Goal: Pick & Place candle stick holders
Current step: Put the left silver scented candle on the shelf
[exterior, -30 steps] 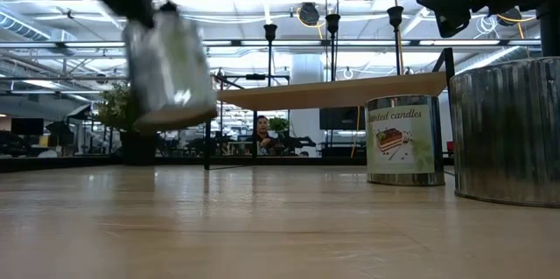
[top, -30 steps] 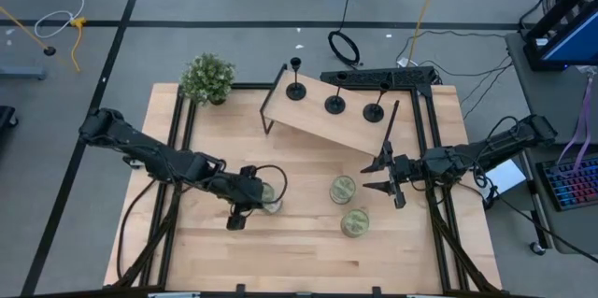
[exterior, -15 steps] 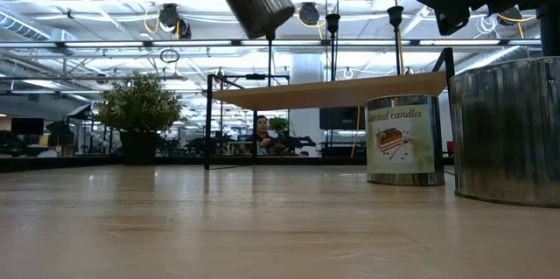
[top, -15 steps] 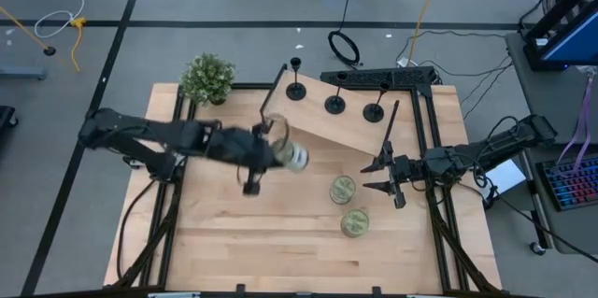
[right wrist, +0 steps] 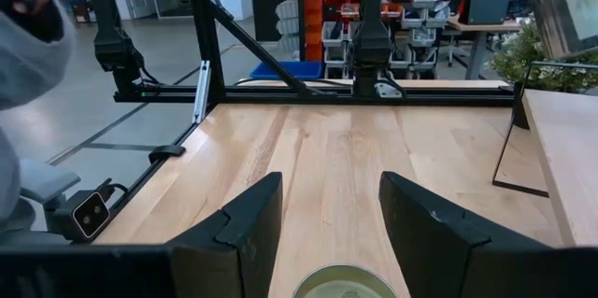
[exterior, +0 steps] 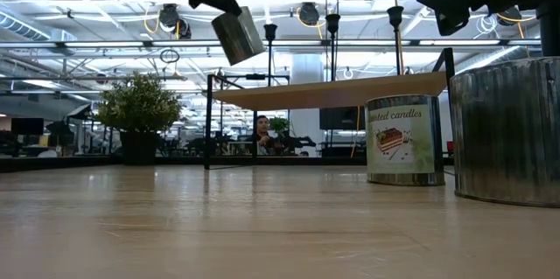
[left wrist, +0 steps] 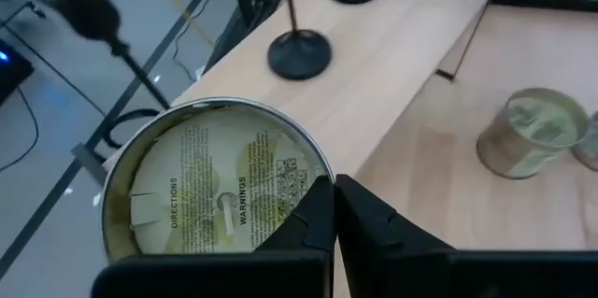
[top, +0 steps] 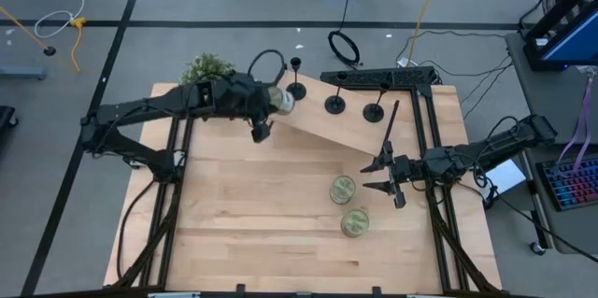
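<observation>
Three candle stick holders (top: 334, 104) stand in a row on the raised shelf (top: 346, 122) in the high view, none yet touched. My left end effector (top: 264, 111) hangs at the shelf's near-plant end, pinching a greenish jar (top: 279, 101), just beside the first holder. My right end effector (top: 384, 175) waits off the shelf's lower edge, fingers spread, with two more jars (top: 343, 189) on the surface close by.

Low view: the jar (exterior: 237, 35) is carried tilted, above the shelf (exterior: 332, 91) board and beside the first holder's cup (exterior: 270, 31); the other two cups stand further along.

Left wrist view: my fingers (left wrist: 313, 228) are pressed onto the jar's rim (left wrist: 215, 186), its label face toward the camera; two holder bases (left wrist: 299, 54) sit on the shelf just beyond it.

Right wrist view: my fingers (right wrist: 245, 228) stand apart over bare surface (right wrist: 374, 153), a jar top just below.

I judge that no holder has been picked up yet; I am carrying a jar instead. Next I need to set it down upright clear of the thin stems, then approach a holder.
</observation>
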You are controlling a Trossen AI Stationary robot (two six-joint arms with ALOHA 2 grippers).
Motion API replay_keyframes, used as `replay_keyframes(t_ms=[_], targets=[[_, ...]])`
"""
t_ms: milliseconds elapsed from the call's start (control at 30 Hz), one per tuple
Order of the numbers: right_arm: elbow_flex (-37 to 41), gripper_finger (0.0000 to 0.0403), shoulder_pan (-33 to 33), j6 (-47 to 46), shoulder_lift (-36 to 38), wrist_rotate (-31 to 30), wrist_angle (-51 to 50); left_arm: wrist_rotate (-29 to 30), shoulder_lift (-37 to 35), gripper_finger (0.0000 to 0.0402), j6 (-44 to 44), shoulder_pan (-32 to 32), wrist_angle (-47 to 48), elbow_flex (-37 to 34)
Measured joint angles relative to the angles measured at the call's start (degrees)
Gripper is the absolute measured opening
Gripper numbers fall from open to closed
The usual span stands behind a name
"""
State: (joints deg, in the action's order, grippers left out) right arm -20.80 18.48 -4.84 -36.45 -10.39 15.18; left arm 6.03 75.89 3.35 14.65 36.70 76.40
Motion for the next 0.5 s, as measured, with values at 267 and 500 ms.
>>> replay_keyframes(t_ms=[267, 500], targets=[[0.0, 0.0173, 0.0, 0.0, 0.0, 0.0, 0.0, -0.7, 6.0, 0.0003, -2.5, 1.0, 2.3, 0.0], [0.0, 0.0173, 0.0, 0.0, 0.0, 0.0, 0.4, -0.6, 9.1, 0.0003, -3.7, 1.5, 4.4, 4.7]])
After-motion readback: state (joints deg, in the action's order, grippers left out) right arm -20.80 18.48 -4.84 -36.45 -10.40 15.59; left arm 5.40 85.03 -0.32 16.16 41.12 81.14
